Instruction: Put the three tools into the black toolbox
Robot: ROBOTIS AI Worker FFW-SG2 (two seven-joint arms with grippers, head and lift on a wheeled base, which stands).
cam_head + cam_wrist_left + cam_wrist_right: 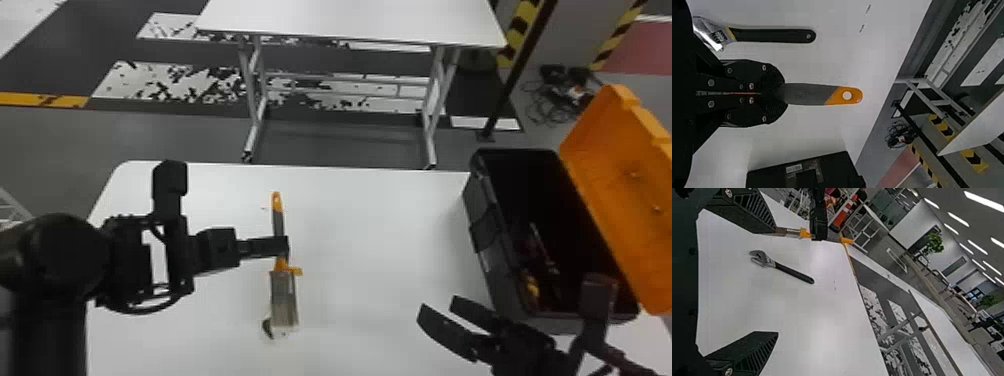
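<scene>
Toolbox is standing open near the spread right gripper; the left gripper is pinching an orange-grey tool; a wrench is lying nearby.

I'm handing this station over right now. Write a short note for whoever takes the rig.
Left gripper: shut on the grey-and-orange handle of a tool.
Right gripper: open and holding nothing, by the near left corner of the black toolbox.
Adjustable wrench: lying on the white table.
Done: orange lid open; something with a yellow part is inside the box, probably the first tool, though too dark to identify.
Left: box the held tool, then the wrench.
</scene>
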